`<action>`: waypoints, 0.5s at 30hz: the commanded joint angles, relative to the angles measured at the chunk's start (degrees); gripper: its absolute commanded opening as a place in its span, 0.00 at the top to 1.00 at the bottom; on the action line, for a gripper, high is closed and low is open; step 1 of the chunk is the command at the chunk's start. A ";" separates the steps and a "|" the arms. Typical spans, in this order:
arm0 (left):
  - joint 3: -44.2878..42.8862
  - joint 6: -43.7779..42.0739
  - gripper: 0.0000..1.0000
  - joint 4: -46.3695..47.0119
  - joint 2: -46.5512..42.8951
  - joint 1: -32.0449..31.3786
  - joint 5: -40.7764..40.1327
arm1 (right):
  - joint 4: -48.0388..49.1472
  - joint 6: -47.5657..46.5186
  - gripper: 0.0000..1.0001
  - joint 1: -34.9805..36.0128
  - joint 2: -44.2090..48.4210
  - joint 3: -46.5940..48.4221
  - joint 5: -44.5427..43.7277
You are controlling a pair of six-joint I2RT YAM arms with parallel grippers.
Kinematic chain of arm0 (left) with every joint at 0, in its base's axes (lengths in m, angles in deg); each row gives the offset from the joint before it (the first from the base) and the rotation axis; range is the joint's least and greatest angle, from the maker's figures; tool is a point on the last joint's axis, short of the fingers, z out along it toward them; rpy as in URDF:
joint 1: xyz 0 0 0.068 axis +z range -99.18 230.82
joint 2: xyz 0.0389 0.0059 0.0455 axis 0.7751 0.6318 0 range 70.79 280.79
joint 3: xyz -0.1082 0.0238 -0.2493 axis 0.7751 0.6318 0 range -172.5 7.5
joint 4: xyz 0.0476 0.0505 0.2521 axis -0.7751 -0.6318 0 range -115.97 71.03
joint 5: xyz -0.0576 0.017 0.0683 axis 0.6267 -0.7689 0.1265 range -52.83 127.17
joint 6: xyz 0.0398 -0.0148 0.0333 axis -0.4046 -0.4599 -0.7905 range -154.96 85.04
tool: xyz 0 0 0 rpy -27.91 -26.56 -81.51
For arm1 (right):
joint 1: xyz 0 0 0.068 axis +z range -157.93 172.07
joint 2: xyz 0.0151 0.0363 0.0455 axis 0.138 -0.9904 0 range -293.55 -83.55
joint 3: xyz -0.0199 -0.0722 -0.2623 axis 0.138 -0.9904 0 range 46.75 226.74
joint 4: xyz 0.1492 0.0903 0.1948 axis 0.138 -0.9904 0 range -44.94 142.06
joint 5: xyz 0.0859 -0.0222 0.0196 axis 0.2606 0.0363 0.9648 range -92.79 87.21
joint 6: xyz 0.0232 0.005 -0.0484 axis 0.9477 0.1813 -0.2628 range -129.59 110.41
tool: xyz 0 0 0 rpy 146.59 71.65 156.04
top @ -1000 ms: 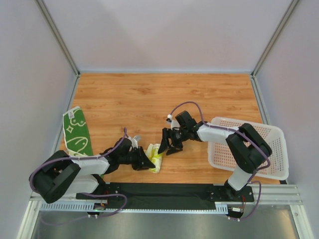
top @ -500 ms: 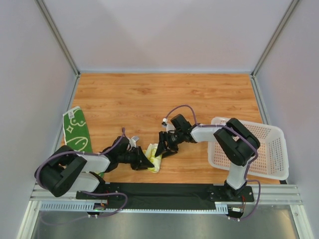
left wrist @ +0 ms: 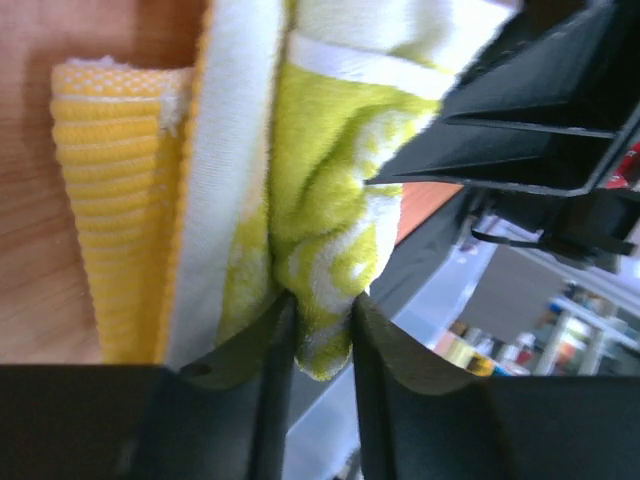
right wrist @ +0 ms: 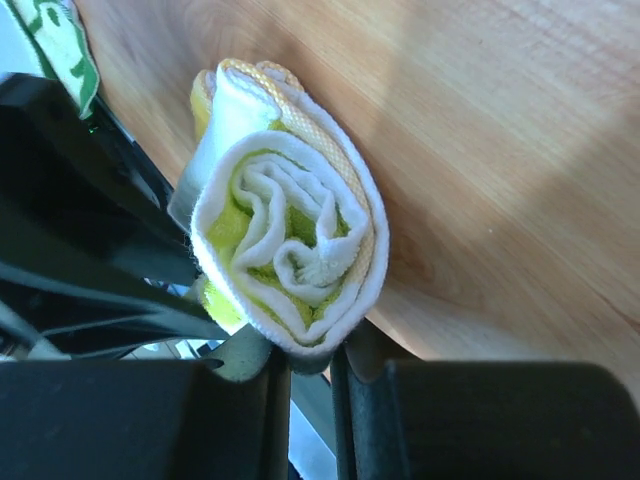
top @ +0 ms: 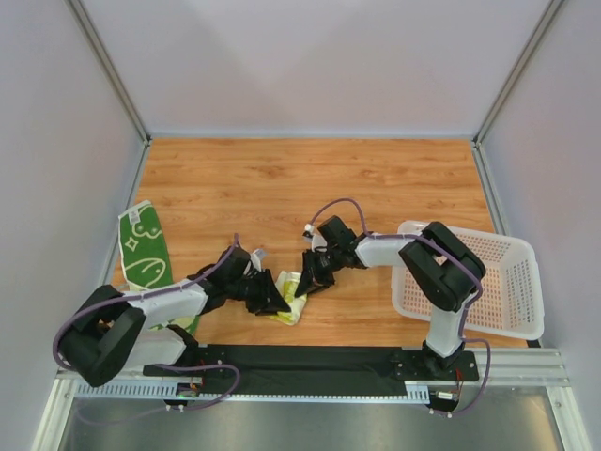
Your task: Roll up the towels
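The pale yellow towel [top: 293, 301] lies near the table's front edge, wound into a loose roll [right wrist: 290, 240] with its spiral end facing the right wrist camera. My left gripper [top: 270, 295] is at its left side, jaws pinching a yellow-green fold [left wrist: 320, 200] between them [left wrist: 322, 305]. My right gripper [top: 315, 274] meets the roll from the right, and its jaws [right wrist: 308, 348] stand close together on the roll's lower edge. The dark green towel [top: 143, 249] lies flat and unrolled at the far left, away from both grippers; a corner of it shows in the right wrist view [right wrist: 60, 40].
A white perforated basket [top: 512, 282] sits at the right edge of the wooden table [top: 300, 183]. The black base rail [top: 300, 362] runs just in front of the yellow roll. Grey walls enclose the table on three sides.
My right gripper has moved left to the yellow roll and its jaws have closed from wide apart onto the roll's edge. The left gripper stays on the towel, its arm shifted slightly.
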 commanded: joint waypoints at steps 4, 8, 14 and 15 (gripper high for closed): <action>-11.10 -11.91 0.56 -26.63 -7.67 -1.98 -13.08 | -12.21 -4.05 0.93 0.49 2.78 2.65 -7.28; -16.28 -16.22 0.52 -36.63 -8.11 -3.65 -18.52 | -15.73 -3.96 0.93 0.49 3.05 4.24 -7.72; -26.04 -19.92 0.52 -44.48 -6.71 -15.83 -33.63 | -19.51 -2.99 0.94 0.58 3.84 5.64 -8.86; -27.70 -20.27 0.52 -44.49 -5.31 -17.43 -36.17 | -19.78 -2.99 0.94 0.49 4.01 5.82 -9.04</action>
